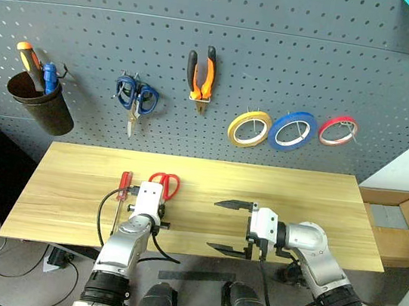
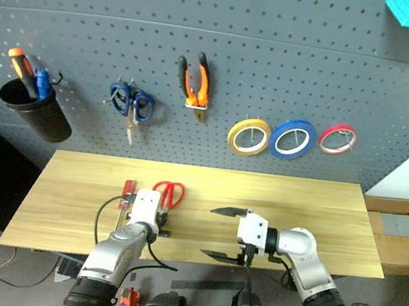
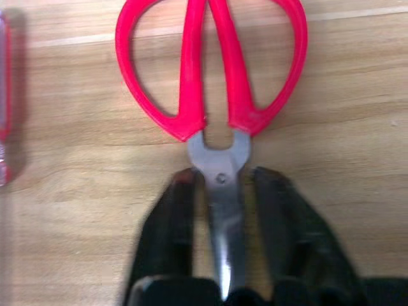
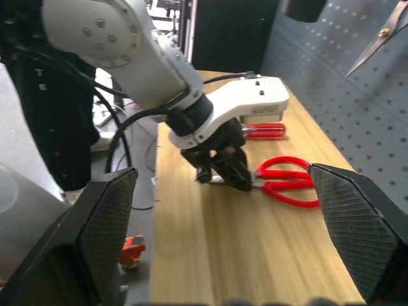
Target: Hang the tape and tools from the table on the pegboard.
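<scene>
The red-handled scissors [image 3: 213, 83] lie flat on the table [image 1: 320, 196], toward its left side and near the front edge. Their red loops point away toward the pegboard [image 1: 283, 27], and their steel blades point back toward the robot. The left gripper [image 3: 223, 210] has its two black fingers closing around the blades, just behind the little screw where the two halves join.

The scissors look hard and stiff, so they will not bend. They are probably light. But the steel is smooth and thin, so it could slip or twist between the fingers. Holding close to the screw seems a good spot, because the blades stay shut there and the red loops stay free to go over a hook.

Just to the left of the scissors lies the small red-handled screwdriver [image 1: 123, 187], also flat on the wood. It is thin and round, so it may roll.

Further right, the right gripper [image 1: 231, 226] hangs over the table with its fingers spread wide and nothing between them.

On the far wall, the orange-and-black-handled pliers [image 1: 201, 76] and the yellow tape [image 1: 249, 128] already hang on the pegboard. A blue ring [image 1: 293, 130] and a red ring [image 1: 338, 130] hang to the right of the tape. Blue-handled scissors [image 1: 135, 99] hang to the left of the pliers.
</scene>
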Robot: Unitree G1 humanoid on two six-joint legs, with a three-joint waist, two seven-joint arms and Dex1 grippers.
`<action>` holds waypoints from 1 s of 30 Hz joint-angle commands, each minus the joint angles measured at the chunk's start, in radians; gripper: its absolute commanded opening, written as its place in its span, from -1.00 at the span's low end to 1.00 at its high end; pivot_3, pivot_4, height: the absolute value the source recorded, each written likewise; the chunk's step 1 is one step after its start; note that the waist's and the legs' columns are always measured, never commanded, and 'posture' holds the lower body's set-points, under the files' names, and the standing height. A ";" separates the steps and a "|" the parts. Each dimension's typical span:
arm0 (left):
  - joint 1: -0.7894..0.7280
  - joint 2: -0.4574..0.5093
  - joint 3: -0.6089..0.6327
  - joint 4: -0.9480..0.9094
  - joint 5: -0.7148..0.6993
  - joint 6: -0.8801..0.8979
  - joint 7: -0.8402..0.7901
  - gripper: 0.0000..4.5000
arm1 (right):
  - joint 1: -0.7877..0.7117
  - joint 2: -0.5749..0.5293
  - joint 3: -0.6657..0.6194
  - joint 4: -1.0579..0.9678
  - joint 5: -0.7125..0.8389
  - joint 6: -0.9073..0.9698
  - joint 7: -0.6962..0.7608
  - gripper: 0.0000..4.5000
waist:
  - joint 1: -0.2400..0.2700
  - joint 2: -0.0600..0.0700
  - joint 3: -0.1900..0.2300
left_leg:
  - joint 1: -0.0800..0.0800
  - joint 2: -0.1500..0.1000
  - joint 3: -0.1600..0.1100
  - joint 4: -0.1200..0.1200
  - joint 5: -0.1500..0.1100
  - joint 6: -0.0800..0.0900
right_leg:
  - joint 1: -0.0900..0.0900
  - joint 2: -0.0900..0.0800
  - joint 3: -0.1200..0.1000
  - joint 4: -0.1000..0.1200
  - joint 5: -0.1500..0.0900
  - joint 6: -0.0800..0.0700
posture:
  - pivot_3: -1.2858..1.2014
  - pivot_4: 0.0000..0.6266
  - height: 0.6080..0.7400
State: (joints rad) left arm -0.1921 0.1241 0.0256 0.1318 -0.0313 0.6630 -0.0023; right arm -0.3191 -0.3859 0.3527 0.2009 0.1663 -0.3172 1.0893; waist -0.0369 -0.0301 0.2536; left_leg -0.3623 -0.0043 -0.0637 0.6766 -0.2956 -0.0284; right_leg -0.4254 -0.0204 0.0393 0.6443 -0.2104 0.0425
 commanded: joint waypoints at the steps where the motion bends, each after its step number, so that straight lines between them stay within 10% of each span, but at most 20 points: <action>1: 0.017 0.011 0.006 0.002 0.016 0.029 0.008 -0.91 | -0.012 0.002 -0.022 -0.008 0.001 -0.018 -0.003 1.00 | -0.001 0.001 0.001 | 0.000 0.000 0.000 0.000 0.000 0.000 | 0.000 0.000 0.000 0.000 0.000 0.000 | 0.01 -0.12 1.00; 16: 0.178 0.088 -0.078 -0.299 0.056 0.028 -0.047 -0.90 | 0.050 -0.031 -0.088 -0.177 0.103 0.103 -0.018 1.00 | 0.000 0.002 0.010 | -0.002 0.001 -0.003 -0.002 0.000 0.000 | -0.001 -0.001 -0.001 -0.001 -0.002 0.002 | 0.02 -0.16 1.00; 30: 0.668 0.234 -0.035 -0.867 0.253 -0.512 -0.019 -0.90 | 0.157 -0.050 -0.226 -0.574 0.366 0.441 -0.152 1.00 | 0.011 0.003 0.013 | -0.004 0.000 -0.008 -0.013 -0.002 -0.004 | -0.005 -0.009 -0.003 -0.003 -0.012 0.000 | 0.06 -0.27 1.00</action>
State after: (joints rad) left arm 0.4696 0.3532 -0.0481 -0.6672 0.1830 0.2454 -0.0455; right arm -0.1675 -0.4395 0.1536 -0.3125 0.4945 0.1113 0.9501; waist -0.0255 -0.0269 0.2670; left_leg -0.3673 -0.0043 -0.0715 0.6631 -0.2977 -0.0327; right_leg -0.4309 -0.0289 0.0368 0.6411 -0.2224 0.0420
